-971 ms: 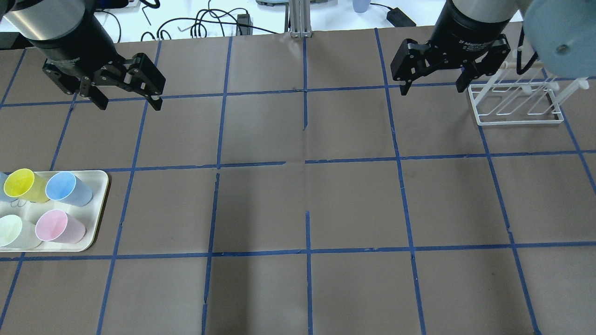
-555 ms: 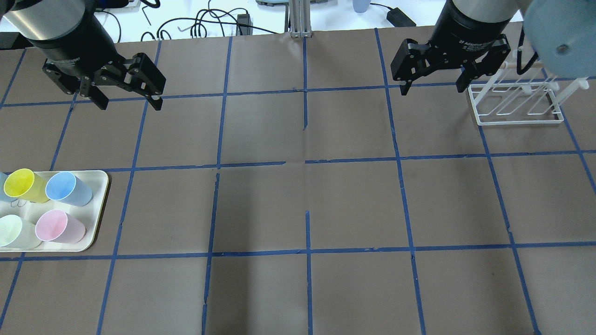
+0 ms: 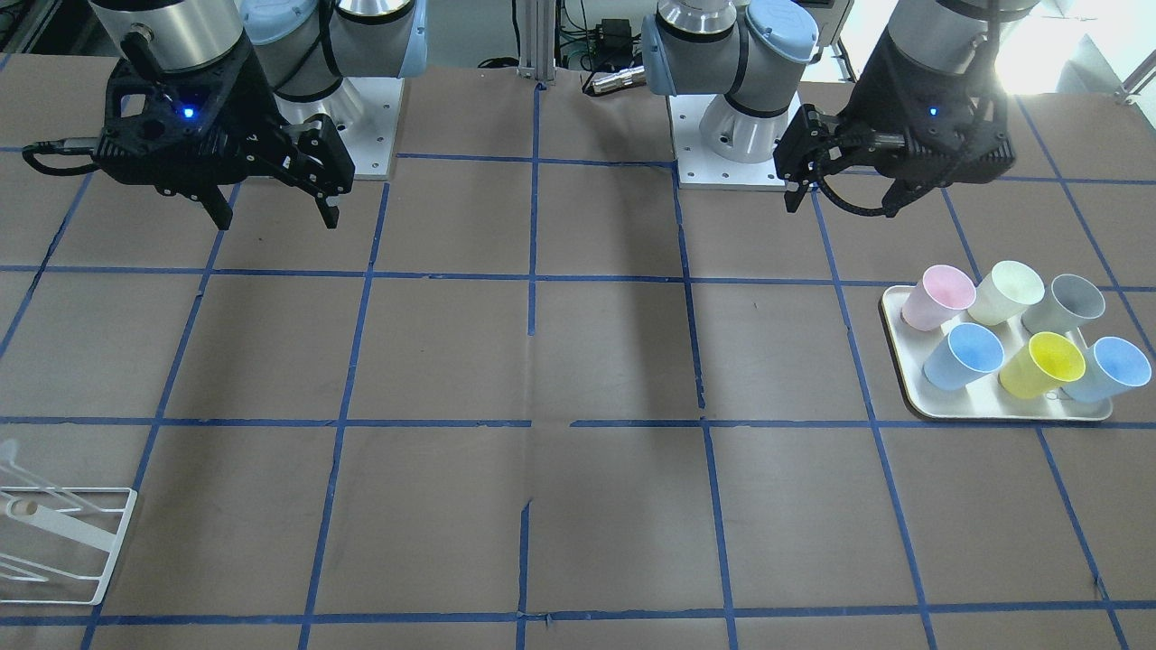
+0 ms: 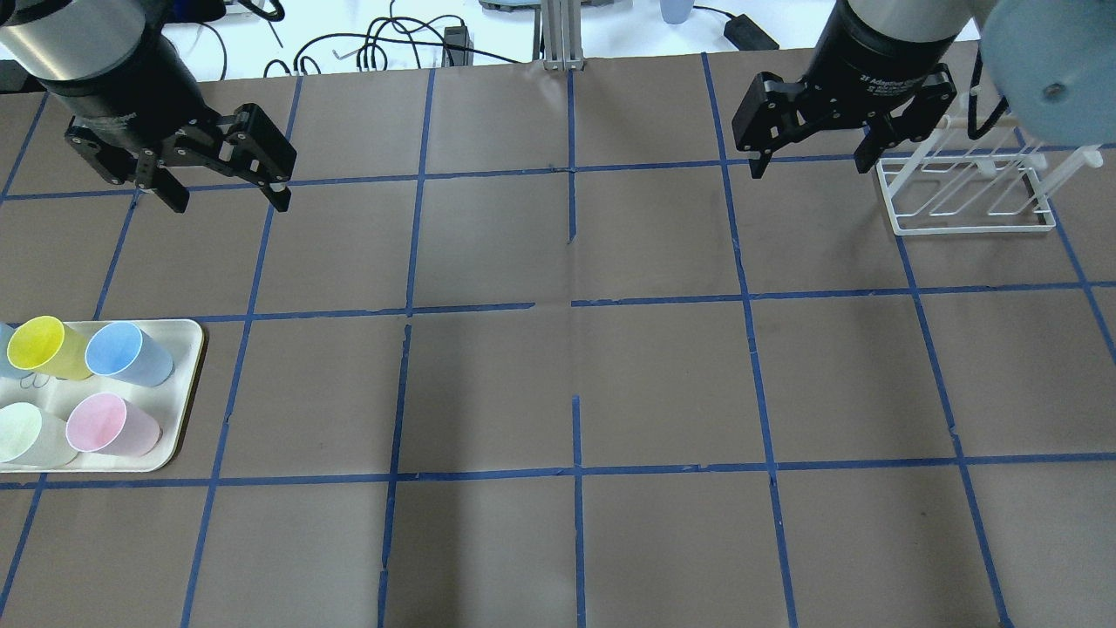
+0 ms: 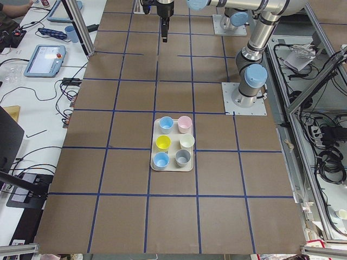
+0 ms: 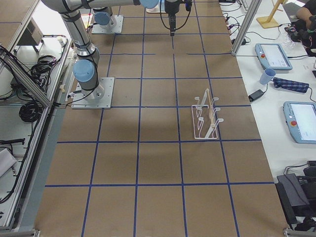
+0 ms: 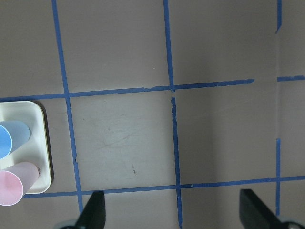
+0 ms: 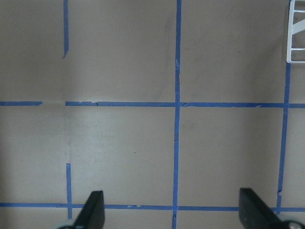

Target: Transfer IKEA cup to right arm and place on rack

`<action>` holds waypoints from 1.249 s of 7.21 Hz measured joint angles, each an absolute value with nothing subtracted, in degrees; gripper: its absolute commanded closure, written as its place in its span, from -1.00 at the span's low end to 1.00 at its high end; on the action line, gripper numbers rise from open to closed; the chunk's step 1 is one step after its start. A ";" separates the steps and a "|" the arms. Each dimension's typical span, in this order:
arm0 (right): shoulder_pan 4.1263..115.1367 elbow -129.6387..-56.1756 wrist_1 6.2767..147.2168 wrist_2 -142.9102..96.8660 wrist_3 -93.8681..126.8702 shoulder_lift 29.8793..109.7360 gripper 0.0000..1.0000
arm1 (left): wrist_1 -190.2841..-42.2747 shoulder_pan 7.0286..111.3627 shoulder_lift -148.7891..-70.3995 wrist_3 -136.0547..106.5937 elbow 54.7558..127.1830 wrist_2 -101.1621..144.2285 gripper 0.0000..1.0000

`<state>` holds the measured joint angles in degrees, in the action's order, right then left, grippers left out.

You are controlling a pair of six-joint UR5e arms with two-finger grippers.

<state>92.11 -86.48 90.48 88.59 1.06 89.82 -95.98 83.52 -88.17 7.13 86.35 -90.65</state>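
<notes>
Left arm (image 4: 105,74) nudged outward, likely starting toward cream cup (image 4: 22,433) on tray (image 4: 187,336); both arms' jaws wide open, empty.

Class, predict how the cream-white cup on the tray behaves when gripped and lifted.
Likely light: the cream-white cup looks like thin plastic. Its smooth tapered wall may slip in a pinch. Crowded between the pink cup and grey cup, it could bump them.

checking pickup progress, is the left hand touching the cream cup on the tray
Apart. Overhead view shows the left hand over bare table, well clear of the IKEA cup on its tray.
</notes>
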 measured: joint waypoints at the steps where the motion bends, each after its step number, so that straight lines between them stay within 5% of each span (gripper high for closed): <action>1: 92.11 -86.48 90.50 88.59 1.06 89.82 -1.00 | -96.06 79.71 -87.92 8.60 86.94 -90.87 -1.00; 4: 92.11 -86.48 90.49 88.59 1.05 89.82 -1.00 | -96.52 60.61 -87.80 26.17 89.37 -90.53 -1.00; 9: 91.96 -86.40 90.46 88.59 1.02 89.80 -1.00 | -74.96 37.07 -91.90 48.42 106.62 -91.00 -1.00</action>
<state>91.96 -86.40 90.46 88.59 1.02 89.80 -74.96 37.07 -91.90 48.42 106.62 -91.00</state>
